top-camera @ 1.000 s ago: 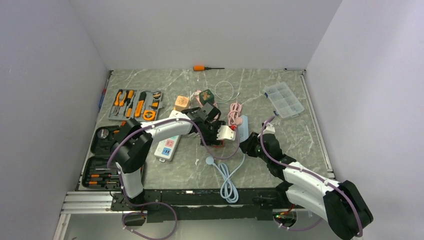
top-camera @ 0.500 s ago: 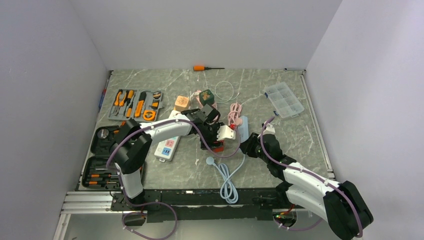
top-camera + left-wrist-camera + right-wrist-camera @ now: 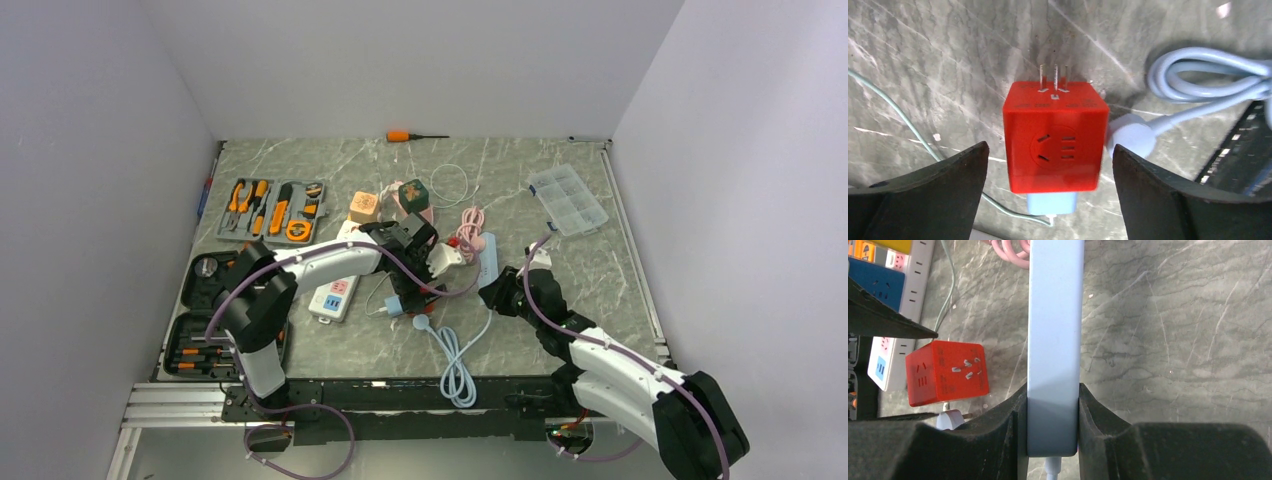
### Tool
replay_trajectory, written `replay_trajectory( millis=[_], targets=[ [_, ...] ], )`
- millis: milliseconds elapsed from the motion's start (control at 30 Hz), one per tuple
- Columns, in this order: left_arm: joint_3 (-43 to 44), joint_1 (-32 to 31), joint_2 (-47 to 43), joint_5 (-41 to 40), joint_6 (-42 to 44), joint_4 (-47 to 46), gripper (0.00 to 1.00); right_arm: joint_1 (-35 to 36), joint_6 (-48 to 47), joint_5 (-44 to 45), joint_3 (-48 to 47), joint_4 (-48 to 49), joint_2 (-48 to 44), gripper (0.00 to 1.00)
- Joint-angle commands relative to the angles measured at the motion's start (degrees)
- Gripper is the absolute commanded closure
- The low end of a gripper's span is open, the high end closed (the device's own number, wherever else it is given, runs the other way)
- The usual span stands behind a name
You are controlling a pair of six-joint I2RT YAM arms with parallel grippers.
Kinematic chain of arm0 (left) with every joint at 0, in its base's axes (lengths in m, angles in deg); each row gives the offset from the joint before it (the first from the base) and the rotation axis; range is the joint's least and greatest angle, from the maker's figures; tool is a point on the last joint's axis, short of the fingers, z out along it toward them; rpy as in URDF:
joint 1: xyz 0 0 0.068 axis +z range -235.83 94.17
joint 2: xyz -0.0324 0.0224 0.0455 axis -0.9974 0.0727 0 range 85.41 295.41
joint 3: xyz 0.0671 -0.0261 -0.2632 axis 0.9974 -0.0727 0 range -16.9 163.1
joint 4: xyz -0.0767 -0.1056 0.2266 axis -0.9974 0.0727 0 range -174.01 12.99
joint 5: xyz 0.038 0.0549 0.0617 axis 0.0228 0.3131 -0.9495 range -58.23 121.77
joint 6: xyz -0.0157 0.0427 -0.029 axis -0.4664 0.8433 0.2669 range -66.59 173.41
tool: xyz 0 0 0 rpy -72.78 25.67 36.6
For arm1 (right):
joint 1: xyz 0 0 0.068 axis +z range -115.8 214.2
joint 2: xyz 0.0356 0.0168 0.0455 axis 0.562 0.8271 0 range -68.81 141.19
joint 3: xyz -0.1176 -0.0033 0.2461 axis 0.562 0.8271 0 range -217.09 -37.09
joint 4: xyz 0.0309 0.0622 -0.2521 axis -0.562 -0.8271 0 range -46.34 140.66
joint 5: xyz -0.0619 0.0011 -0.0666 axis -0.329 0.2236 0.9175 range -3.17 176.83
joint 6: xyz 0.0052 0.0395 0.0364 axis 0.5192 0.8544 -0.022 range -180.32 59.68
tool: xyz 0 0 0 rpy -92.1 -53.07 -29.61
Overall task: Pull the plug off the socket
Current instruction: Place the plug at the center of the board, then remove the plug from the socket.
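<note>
Resting free inside spread left gripper (image 3: 1049, 147), red plug (image 3: 1053, 135), prongs pointing away; right gripper (image 3: 1053, 407) clamped on outward-running socket strip (image 3: 1055, 315).

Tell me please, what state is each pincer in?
Left pincer: open around the red plug cube, not gripping it.
Right pincer: closed on the pale blue socket strip.

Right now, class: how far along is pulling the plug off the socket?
Done: the red cube plug lies free on the table, prongs bare, apart from the pale blue socket strip. In hand: the right hand grips the strip; the left hand stands open around the cube. Left: probably only backing away.
</note>
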Motion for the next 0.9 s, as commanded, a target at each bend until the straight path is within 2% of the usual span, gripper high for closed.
replay_trajectory(
  millis=[0, 167, 300, 467, 633, 867],
  targets=[
    [0.5, 0.9, -6.0, 6.7, -13.1, -1.4, 0.01, 0.1, -1.4, 0.8, -3.6, 0.0, -3.5, 1.0],
    [4.4, 2.1, -7.7, 17.3, -19.6, -1.0, 0.01, 0.0, -2.2, 0.6, -4.6, -1.4, -3.4, 1.0],
    [13.0, 5.1, -5.8, 17.4, -18.9, -1.5, 0.01, 0.0, -3.7, -0.1, -6.1, -1.4, -3.0, 1.0],
    [23.0, 6.3, -1.7, 14.5, -7.1, -4.1, 0.01, 0.0, -6.9, -2.8, -8.9, -1.1, -1.9, 1.0],
    [25.9, 6.2, 3.0, 15.2, 3.7, -7.3, 0.01, 0.0, -9.6, -6.1, -12.3, -1.1, -0.5, 1.0],
    [25.5, 6.7, 8.1, 16.8, 11.2, -10.4, 0.01, 0.0, -12.2, -8.4, -17.4, -0.9, 2.2, 1.0]
  ],
)
